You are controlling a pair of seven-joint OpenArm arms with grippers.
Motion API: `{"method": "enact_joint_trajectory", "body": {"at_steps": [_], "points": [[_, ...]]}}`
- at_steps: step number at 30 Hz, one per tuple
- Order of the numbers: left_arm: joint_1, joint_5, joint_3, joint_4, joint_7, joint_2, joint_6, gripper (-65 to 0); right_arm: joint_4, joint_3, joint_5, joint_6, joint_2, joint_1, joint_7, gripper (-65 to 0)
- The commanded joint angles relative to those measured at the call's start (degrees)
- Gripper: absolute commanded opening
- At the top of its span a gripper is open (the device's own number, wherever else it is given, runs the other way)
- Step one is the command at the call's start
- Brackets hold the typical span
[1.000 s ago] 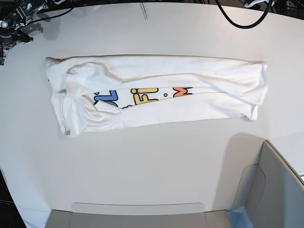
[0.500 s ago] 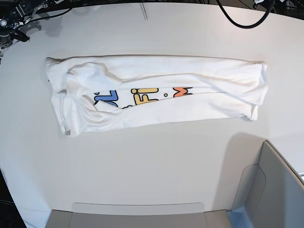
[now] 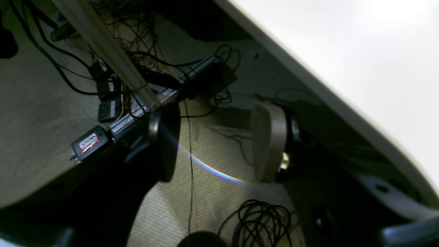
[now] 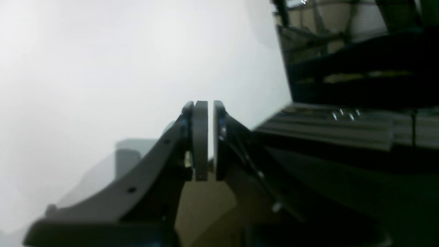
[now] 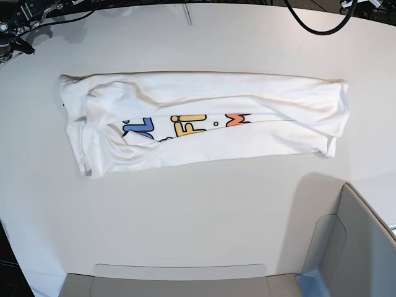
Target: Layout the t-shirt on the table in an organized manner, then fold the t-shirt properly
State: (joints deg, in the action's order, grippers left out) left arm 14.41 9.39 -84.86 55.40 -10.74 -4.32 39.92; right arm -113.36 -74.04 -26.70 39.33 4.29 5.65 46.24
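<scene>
A grey bin point(image 5: 359, 247) sits at the near right corner of the surface point(image 5: 185, 204), apart from the shirt point(image 5: 204, 120), which lies folded into a long band across the middle. Bare room surrounds it. The left gripper point(image 3: 216, 144) hangs half open and empty over floor cables point(image 3: 257, 223) beyond the edge; the right gripper point(image 4: 210, 144) is nearly closed, empty.

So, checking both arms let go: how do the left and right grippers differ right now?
The left gripper has its jaws half apart, above the floor beside the table edge; the right gripper has its jaws nearly together, over the tabletop's edge. Both are empty, away from the t-shirt.
</scene>
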Motion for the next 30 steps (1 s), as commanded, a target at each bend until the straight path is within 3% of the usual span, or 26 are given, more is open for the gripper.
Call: {"method": "enact_joint_trajectory", "body": {"at_steps": [1,14,19,30], "points": [[0.0,-1.8,-0.1,1.2,-2.5,-1.9,0.1,-33.2,-1.8,0.0,0.4,0.7,-1.0,-0.6,-1.1,-61.7],[-1.1,-12.2,-0.1,7.4,-2.4,-2.9,0.1,-33.2,-4.0,-0.1,0.5,0.7,-0.6,-1.5,-1.3,-61.6],[-4.3,-13.1,-0.1,12.4,-2.4,-2.9,0.1,-33.2,-4.0,-3.9,0.6,0.7,-0.6,-2.8,-1.3,-61.5],[-10.9,-12.9,-0.1,21.6,-2.4,-2.8,0.1,-33.1,-4.0,-4.5,0.8,0.7,-0.6,-2.8,-1.3,-61.5]]}}
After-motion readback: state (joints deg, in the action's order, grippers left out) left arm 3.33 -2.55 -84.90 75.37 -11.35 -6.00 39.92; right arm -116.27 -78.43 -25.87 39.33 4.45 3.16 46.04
